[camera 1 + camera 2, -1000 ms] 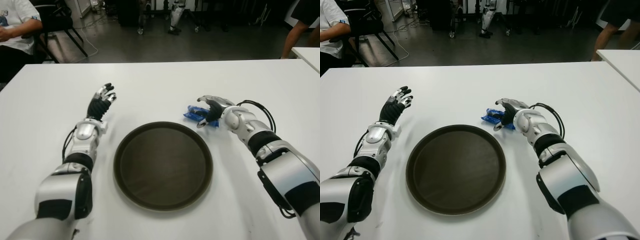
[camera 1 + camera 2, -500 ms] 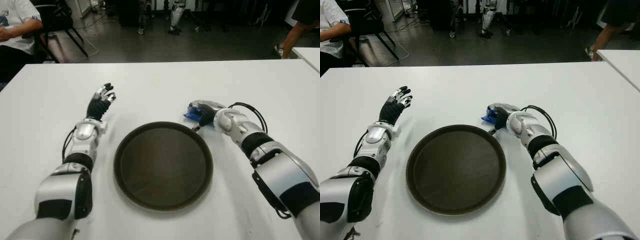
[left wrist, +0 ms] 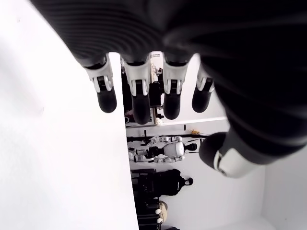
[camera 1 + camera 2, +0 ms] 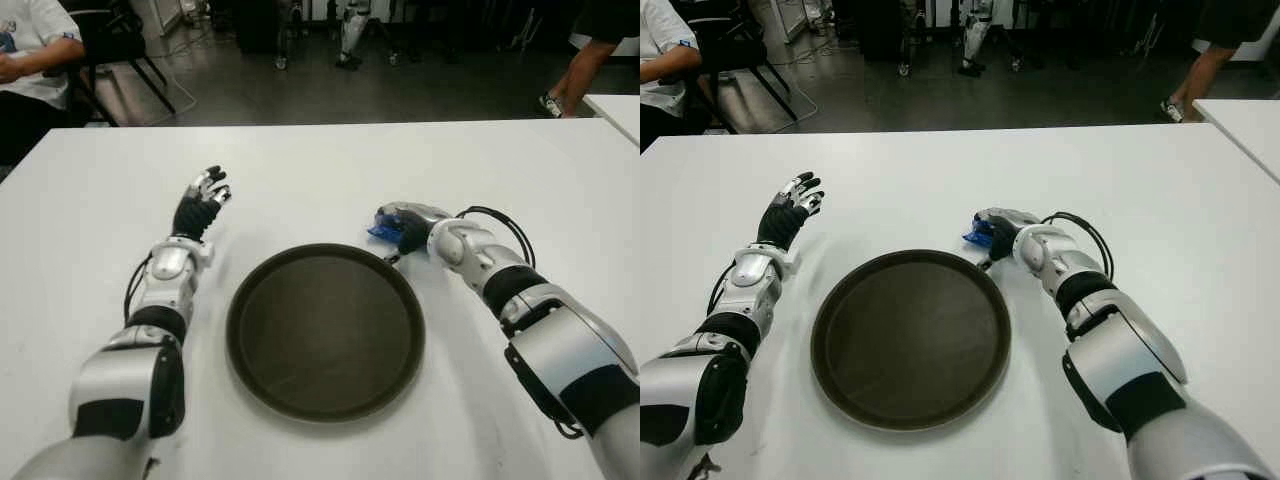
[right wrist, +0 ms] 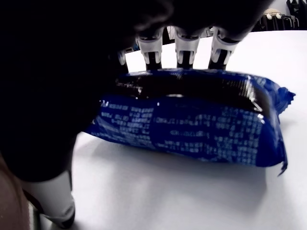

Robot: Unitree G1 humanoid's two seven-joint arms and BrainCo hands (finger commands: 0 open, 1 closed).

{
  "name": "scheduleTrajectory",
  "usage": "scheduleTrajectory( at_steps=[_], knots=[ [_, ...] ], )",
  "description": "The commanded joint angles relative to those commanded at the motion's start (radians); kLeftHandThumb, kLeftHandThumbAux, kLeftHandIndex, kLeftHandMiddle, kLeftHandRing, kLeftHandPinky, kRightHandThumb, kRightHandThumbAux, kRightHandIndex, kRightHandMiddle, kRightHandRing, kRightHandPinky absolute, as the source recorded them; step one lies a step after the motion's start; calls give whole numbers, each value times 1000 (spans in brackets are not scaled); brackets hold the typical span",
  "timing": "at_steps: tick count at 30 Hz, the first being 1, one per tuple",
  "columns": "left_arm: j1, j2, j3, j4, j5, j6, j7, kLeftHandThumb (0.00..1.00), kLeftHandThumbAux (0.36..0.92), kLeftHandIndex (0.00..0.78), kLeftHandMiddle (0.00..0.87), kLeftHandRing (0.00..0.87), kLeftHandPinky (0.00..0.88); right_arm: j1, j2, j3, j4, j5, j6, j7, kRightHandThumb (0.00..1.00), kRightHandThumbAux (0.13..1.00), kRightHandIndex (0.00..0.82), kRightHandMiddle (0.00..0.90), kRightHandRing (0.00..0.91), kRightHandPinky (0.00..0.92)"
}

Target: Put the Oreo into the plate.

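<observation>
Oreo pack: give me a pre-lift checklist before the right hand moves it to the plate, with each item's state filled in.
1. Right hand around the Oreo pack: ok, fingers curl over its far edge in the right wrist view.
2. Thumb closed on the pack: cannot tell, it shows below the pack but contact is unclear.
3. Pack off the table: not ok, it appears to lie on the white surface just beyond the plate's far right rim.
4. Plate free to receive: ok, nothing shows in it.
5. Left hand out of the way: ok, open, on the plate's left side, holding nothing.
</observation>
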Motion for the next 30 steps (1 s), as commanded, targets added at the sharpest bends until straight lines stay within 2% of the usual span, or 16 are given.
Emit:
scheduleTrajectory(
  at_steps=[6,22,30],
  knots=[
    [0,-1,0,0,0,-1,0,104,603,54,123,99,79,3,0,-11,-4,8,-5,-19,0,746,89,92,91,86],
    [3,0,0,-4,-1,-11,-3,95,615,54,125,110,98,6,1,-21,-10,15,-15,-67,0,752,101,114,108,98],
    [3,3,-1,-4,1,-8,-4,98,624,51,120,97,76,3,2,-25,-12,17,-13,-75,0,754,100,110,109,94]
  ],
)
